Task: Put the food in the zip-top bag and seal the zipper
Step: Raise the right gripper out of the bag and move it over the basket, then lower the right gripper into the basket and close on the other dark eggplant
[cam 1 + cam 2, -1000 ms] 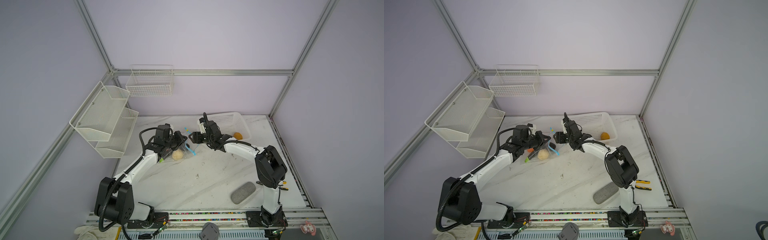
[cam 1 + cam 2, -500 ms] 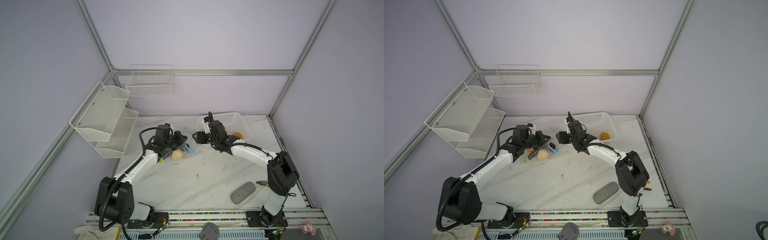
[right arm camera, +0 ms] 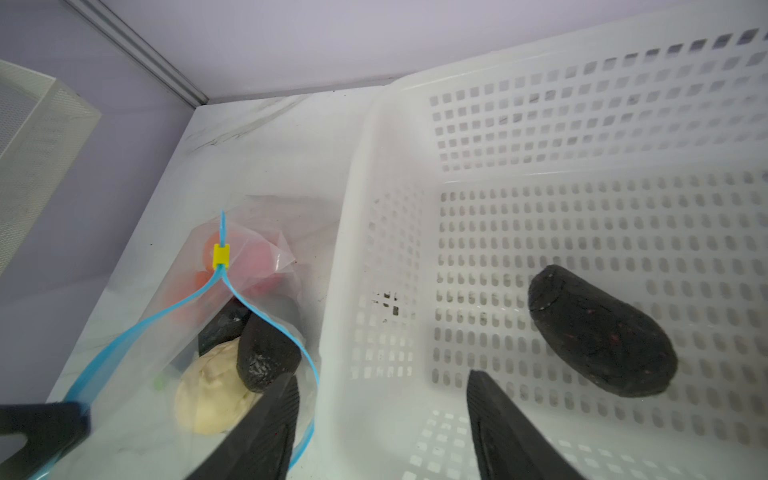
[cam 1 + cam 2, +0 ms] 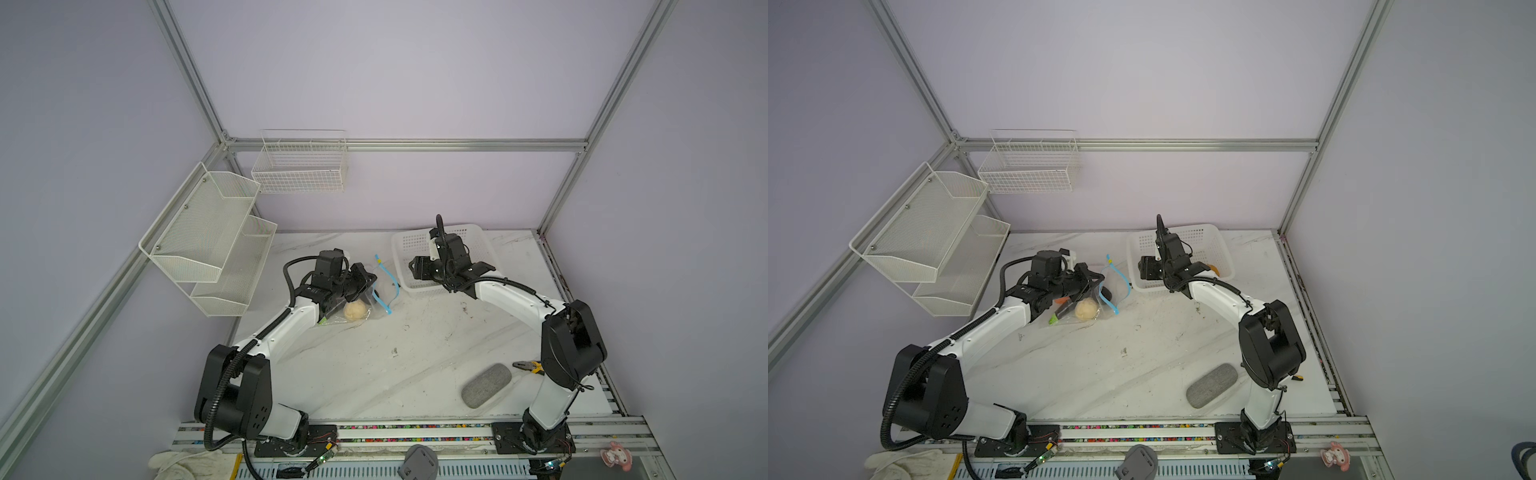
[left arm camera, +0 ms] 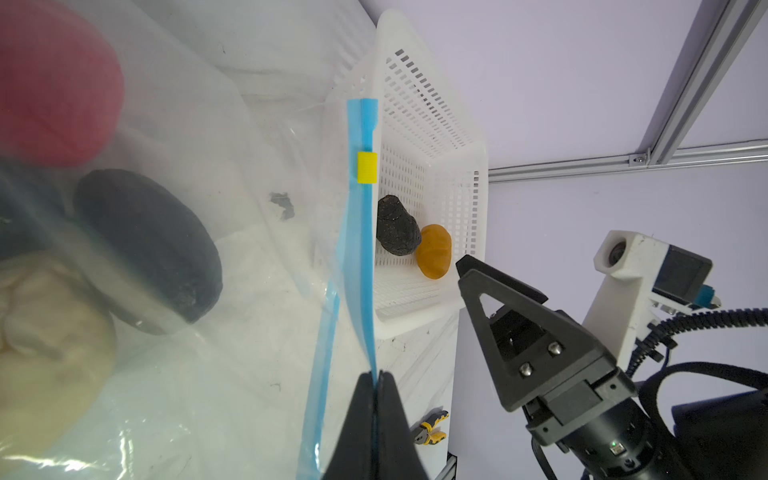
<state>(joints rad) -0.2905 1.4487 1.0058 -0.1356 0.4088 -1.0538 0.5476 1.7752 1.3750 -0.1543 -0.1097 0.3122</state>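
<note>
The clear zip-top bag lies left of the white basket, mouth gaping. My left gripper is shut on one lip of the blue zipper, whose yellow tab sits at its far end. Inside the bag are cream food, black food and pink food. A black piece and a yellow-brown piece lie in the basket. My right gripper hangs open and empty over the basket's wall nearest the bag.
A grey oval pad and yellow-handled pliers lie near the right arm's base. Mesh shelves and a wire basket hang on the walls at the back left.
The right gripper has swung right, from the bag's mouth to over the basket, staying open. The left gripper has kept its hold without moving.
</note>
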